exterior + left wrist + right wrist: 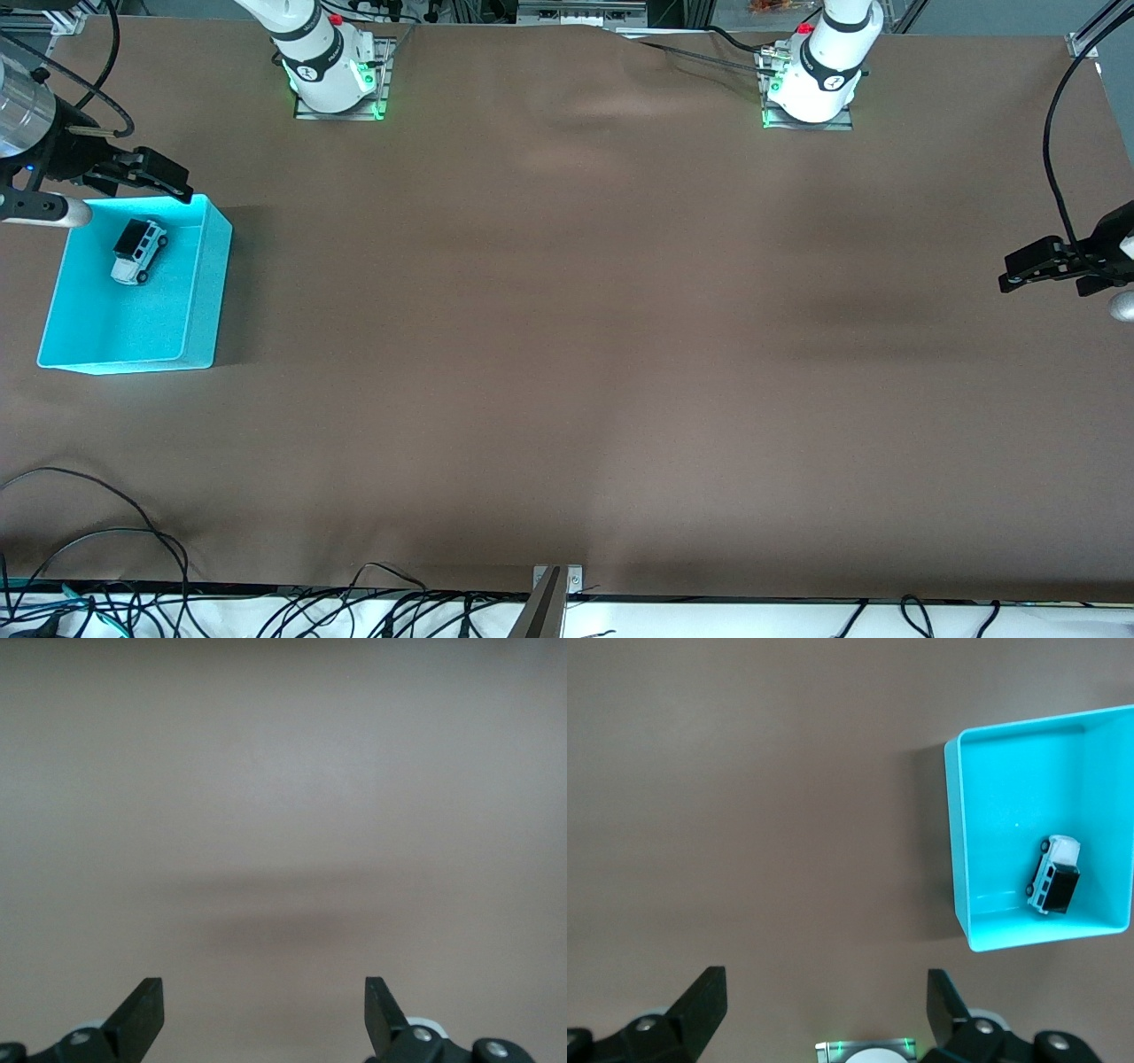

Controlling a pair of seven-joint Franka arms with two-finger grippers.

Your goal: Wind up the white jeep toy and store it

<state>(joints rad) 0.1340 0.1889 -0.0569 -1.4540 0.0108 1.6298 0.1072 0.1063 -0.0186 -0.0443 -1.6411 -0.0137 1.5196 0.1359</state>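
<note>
Turquoise bin (190, 350) at the right arm's end of the table, with the white jeep toy (139, 251) already inside. Resting on the bin floor, wheels down as far as can be made out, in the part of the bin farther from the front camera, apart from the walls. Same from the right wrist view: white jeep toy (1054, 875) inside the bin (961, 850), nothing touching it.

Right gripper (146, 180) up over the bare table beside the bin, fingers spread wide and empty. Left gripper (1045, 266) over bare brown tablecloth (567, 354) at the left arm's end, waiting, fingers (142, 1014) likewise wide apart, nothing between them.

Judging from this layout: storing looks done, toy in the bin and released. Winding cannot be confirmed from these pictures, since no key or spring shows. Probably nothing left but pulling the right arm back, unless the toy needs straightening, which seems unlikely.
</note>
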